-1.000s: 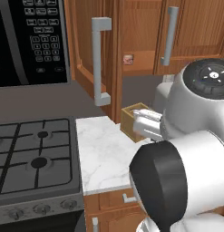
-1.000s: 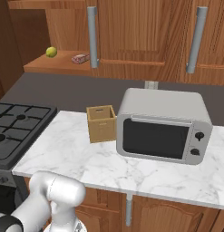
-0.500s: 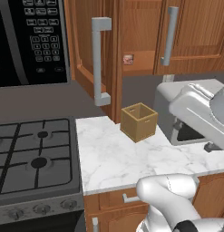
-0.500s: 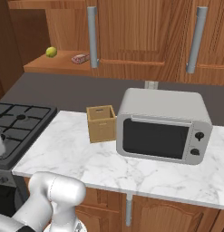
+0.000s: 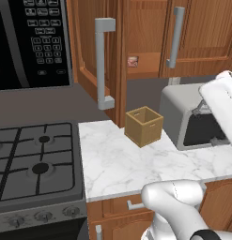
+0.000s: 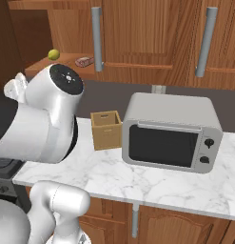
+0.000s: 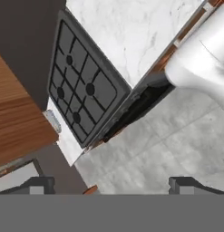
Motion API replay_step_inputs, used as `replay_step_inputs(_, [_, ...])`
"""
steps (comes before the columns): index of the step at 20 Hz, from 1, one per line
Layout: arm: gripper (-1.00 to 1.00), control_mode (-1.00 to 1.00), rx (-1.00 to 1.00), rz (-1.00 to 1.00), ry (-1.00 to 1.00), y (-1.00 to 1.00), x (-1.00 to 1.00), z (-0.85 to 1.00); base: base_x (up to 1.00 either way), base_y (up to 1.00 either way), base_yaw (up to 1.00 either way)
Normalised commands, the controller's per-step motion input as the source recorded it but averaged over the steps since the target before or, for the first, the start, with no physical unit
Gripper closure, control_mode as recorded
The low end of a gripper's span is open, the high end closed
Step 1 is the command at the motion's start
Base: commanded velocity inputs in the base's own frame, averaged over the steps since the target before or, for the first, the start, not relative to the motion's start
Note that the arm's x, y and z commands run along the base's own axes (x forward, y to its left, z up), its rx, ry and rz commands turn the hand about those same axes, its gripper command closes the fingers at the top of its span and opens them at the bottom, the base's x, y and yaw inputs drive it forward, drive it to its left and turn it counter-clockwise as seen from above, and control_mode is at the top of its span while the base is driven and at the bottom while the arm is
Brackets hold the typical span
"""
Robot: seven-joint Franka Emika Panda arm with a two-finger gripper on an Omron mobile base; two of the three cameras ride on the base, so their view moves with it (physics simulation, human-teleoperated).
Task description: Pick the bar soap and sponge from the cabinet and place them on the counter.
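The pinkish bar soap (image 6: 84,61) lies on the open shelf of the wooden cabinet (image 6: 138,33), near its bar handle; it also appears small and far off as the bar soap (image 5: 132,61). The sponge is out of view. The white marble counter (image 5: 117,164) stretches below. My gripper (image 7: 111,186) is open, its two dark fingertips (image 7: 41,185) wide apart with nothing between them, pointing down over the stovetop (image 7: 79,93), the counter's edge (image 7: 131,27) and the floor. My arm (image 6: 43,119) rises large at the left, up to the shelf's front edge.
A small open wooden box (image 6: 106,130) and a grey microwave (image 6: 171,133) stand on the counter. A yellow-green round fruit (image 6: 53,55) sits on the shelf left of the soap. The black gas stovetop (image 5: 35,159) borders the counter, under a black oven panel (image 5: 33,42).
The arm has swung: it left the middle of the left base view for its right edge and now looms at the left of the right base view. Soap, box and microwave stay put.
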Motion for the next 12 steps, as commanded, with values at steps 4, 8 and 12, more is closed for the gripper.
replay_step_inputs(4, [-1.0,-1.0,0.36,0.09,0.11,0.05,0.46,0.03,0.0,0.0,0.0])
replay_step_inputs(8, [-1.0,-1.0,0.02,0.15,0.11,0.41,0.43,0.03,0.0,0.0,0.0])
replay_step_inputs(12, [-1.0,-1.0,-0.08,0.16,0.05,0.51,0.28,0.08,0.0,0.0,0.0])
